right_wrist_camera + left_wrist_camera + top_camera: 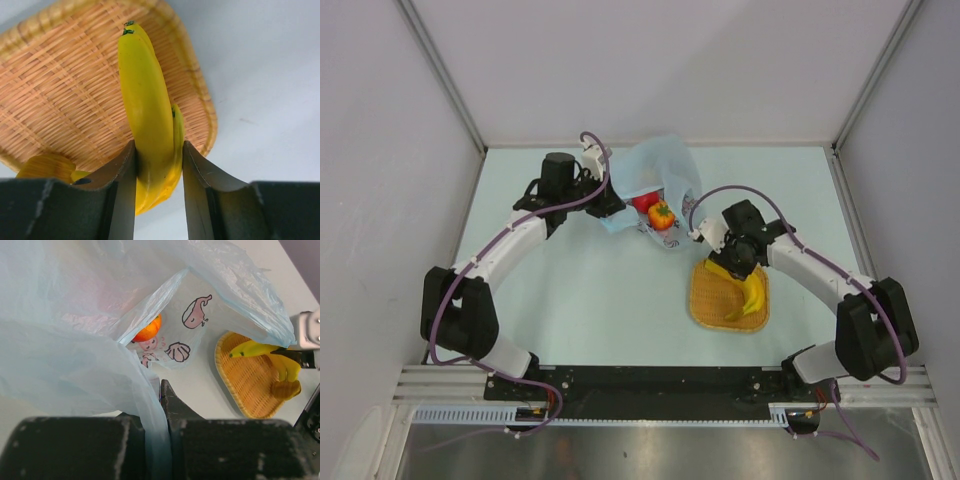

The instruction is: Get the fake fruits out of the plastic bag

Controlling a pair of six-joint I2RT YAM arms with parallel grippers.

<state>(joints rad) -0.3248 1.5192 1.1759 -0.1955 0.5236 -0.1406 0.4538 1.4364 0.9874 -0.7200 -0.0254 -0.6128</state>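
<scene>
The light-blue plastic bag [655, 178] lies at the back centre, its mouth facing the near side. A red apple [643, 203] and a red-orange fruit with a green top [662, 215] show in the mouth; the red-orange one also shows in the left wrist view [149, 331]. My left gripper [610, 207] is shut on the bag's film [150, 405] and holds it up. My right gripper [737, 266] is shut on the yellow banana [147, 105], low over the woven mat [60, 90]. Other fruits are hidden.
The woven orange-yellow mat [720, 300] lies right of centre, and a second yellow piece [47, 167] rests on it by my right fingers. Grey walls and metal frame posts [445, 80] enclose the table on three sides.
</scene>
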